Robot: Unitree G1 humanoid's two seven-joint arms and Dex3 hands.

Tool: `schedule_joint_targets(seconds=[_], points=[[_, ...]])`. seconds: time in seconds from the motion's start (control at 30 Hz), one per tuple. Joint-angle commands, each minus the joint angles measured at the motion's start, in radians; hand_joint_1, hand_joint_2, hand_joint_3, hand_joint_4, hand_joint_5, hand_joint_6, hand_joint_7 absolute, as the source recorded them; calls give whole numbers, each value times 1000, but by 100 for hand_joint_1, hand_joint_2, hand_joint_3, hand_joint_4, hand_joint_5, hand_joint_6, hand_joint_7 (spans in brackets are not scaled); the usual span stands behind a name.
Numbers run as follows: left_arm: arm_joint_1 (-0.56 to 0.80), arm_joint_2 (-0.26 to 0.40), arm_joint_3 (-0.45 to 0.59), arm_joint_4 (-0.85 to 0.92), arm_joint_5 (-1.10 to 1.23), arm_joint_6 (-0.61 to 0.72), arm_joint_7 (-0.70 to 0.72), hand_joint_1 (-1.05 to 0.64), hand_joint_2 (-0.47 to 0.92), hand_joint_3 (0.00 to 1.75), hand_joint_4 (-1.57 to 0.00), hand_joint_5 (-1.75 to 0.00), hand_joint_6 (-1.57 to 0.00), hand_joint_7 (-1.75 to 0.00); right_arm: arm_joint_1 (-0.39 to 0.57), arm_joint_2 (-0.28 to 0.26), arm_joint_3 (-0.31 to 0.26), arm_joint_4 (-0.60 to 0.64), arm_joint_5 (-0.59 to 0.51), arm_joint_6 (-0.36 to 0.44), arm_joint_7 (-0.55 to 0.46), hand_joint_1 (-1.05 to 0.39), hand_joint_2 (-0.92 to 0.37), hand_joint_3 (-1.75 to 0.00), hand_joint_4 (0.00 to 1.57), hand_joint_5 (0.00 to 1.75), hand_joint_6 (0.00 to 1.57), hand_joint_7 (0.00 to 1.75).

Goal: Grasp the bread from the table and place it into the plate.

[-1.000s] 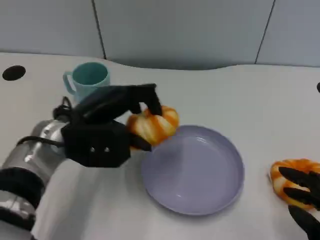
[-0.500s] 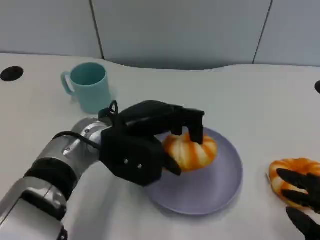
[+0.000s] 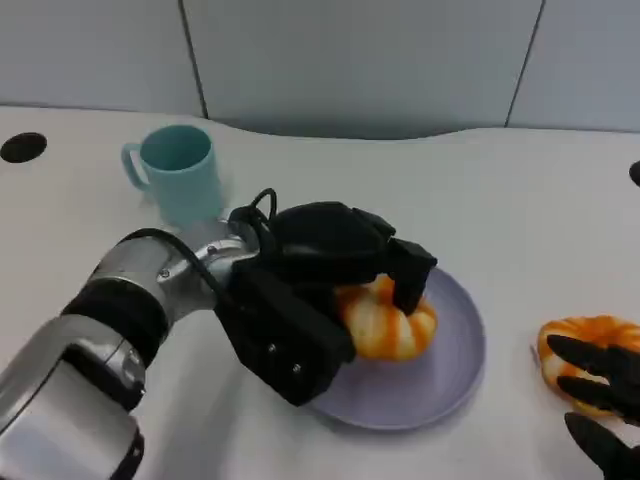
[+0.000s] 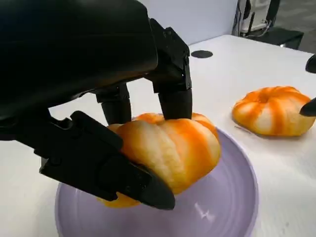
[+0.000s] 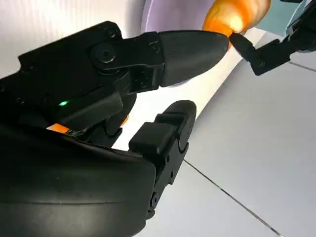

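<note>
At frame centre, the left hand point(image 3: 330, 265) grips a glossy orange-and-cream ridged bread point(image 3: 388, 320) over the lavender plate point(image 3: 455, 350), hiding its left rim; right hand point(image 3: 600, 400), lower right, fingers spread, cut off.

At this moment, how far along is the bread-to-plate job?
Done: the left hand has the bread grasped and over the purple plate. In hand: lowering it in. Left: release and withdraw. A second bread lies on the table by the right hand.
</note>
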Motion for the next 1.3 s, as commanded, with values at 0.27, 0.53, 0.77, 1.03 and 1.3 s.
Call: schedule_joint_targets(seconds=[0.27, 0.53, 0.77, 1.03, 1.3], points=[[-54, 22, 7, 3, -40, -46, -133, -64, 92, 3, -16, -72, -41, -21, -5, -8, -4, 2, -17, -2, -27, -40, -92, -35, 98, 2, 78, 0], [-60, 20, 32, 1, -117, -34, -254, -72, 92, 4, -2, -49, -28, -1, -1, -7, -5, -3, -24, 1, -30, -41, -92, -35, 98, 2, 78, 0], [-56, 42, 64, -34, -161, -39, -313, -73, 92, 6, -3, -41, -26, -2, -2, -5, -6, 4, -19, -12, -32, -39, -92, -35, 97, 1, 78, 0], [1, 121, 182, -93, -379, -80, -456, -69, 92, 5, -6, -48, -29, -3, 3, -7, -7, -6, -25, -3, -35, -40, -92, -36, 97, 2, 78, 0], [131, 208, 343, -155, -709, 57, -750, -67, 92, 9, -2, -41, -25, -1, 6, -13, -12, -6, -17, 2, -29, -41, -92, -35, 97, 1, 79, 0]])
